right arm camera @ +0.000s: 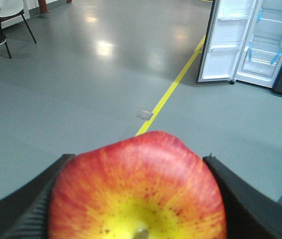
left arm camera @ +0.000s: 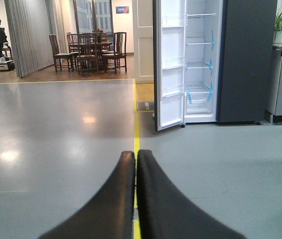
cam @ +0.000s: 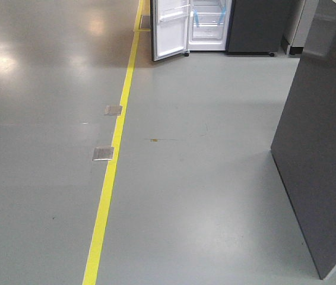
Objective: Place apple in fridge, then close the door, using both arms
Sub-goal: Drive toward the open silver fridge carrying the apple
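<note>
Inside R end effector (right arm camera: 138,199): apple (right arm camera: 136,174) gripped; fridge (left arm camera: 245,59) door (left arm camera: 170,69) open.

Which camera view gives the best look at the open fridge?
The left wrist view: the tall dark grey fridge, white inside, appears at almost full height, with its shelves and open door. The front view catches only its lower part at the top edge. The right wrist view crops it in an upper corner, beyond the red-and-yellow apple.

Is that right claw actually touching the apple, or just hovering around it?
Touching. In the right wrist view the right gripper clamps the apple, its dark fingers pressed against both sides with no gap.
</note>
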Tool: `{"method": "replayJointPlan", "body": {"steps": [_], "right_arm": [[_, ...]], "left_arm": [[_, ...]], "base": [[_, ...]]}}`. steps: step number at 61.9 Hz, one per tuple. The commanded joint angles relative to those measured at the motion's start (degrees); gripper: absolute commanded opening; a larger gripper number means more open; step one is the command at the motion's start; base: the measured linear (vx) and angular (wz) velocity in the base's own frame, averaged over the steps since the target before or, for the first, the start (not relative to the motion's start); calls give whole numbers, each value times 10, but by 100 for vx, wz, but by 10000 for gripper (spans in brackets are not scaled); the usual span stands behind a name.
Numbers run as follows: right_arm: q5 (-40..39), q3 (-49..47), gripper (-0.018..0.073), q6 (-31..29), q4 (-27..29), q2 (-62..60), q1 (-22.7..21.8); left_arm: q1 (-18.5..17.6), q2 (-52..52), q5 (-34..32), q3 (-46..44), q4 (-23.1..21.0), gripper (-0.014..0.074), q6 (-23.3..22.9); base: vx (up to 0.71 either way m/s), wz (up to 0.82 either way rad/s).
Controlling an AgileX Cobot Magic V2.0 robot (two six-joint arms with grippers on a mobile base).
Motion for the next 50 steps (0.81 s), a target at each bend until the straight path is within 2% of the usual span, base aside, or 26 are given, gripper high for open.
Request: {"method": "replayJointPlan", "body": {"steps": [1, 50], "right_arm": [[-40, -16, -7, -5, 20, -9, -2], [-40, -16, -7, -5, 20, -9, -2]], "left_arm": [[0, -9, -39, 16, -5, -6, -6], [0, -9, -39, 16, -5, -6, -6]], "base": [[22, 2], [24, 3]]}}
